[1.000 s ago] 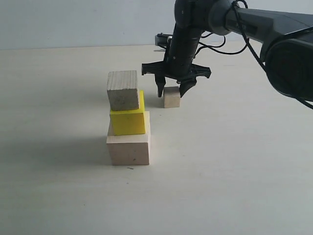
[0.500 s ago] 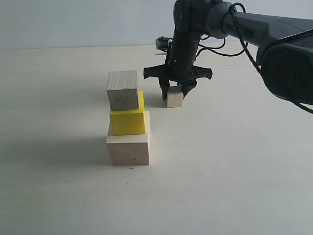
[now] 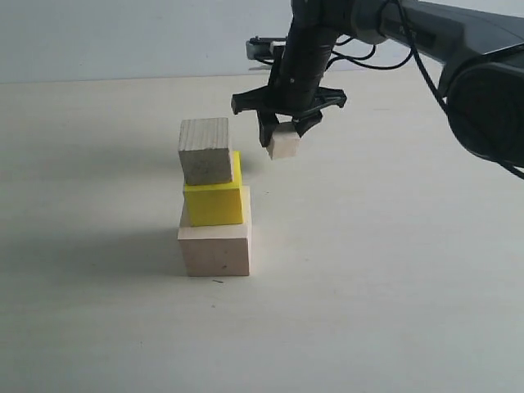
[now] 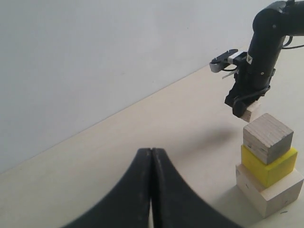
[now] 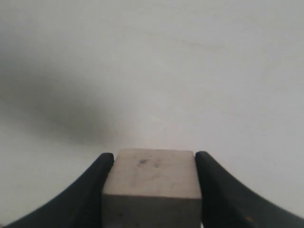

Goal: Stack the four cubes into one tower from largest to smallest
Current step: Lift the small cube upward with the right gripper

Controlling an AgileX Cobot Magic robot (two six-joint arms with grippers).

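Note:
A three-block tower stands on the table: the large pale wood cube [image 3: 215, 244] at the bottom, the bright yellow cube [image 3: 214, 199] on it, and the smaller bare wood cube [image 3: 205, 150] on top. My right gripper [image 3: 284, 137] is shut on the smallest bare wood cube [image 3: 285, 145], held in the air to the right of the tower's top. In the right wrist view the smallest cube [image 5: 152, 187] sits between both fingers [image 5: 95, 190]. My left gripper [image 4: 151, 151] is shut and empty, well away from the tower [image 4: 268, 167].
The pale tabletop [image 3: 368, 270] spreads around the tower, and a light wall [image 3: 123, 37] rises behind it. The right arm's dark links and cables [image 3: 458, 49] hang over the far right of the table.
My right gripper closed on the smallest cube, lifted it off the table and moved a little left toward the tower. The tower and left gripper have not moved.

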